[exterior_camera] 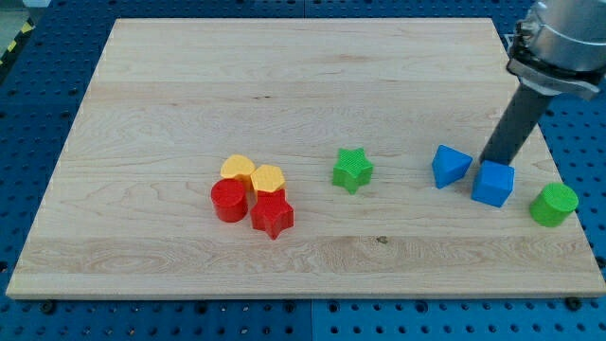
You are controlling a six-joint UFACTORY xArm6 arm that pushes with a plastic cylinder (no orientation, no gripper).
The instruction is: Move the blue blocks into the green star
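Note:
The green star (pixel 352 170) lies near the middle of the wooden board. To its right sits a blue triangular block (pixel 450 166), and further right a blue cube (pixel 493 184). My tip (pixel 489 163) stands just behind the blue cube's top edge, between the two blue blocks and touching or nearly touching the cube. The dark rod slants up to the view's upper right.
A green cylinder (pixel 554 205) stands right of the blue cube near the board's right edge. Left of the star is a cluster: a yellow heart (pixel 238 168), a yellow block (pixel 268 177), a red cylinder (pixel 228 201) and a red star (pixel 273 215).

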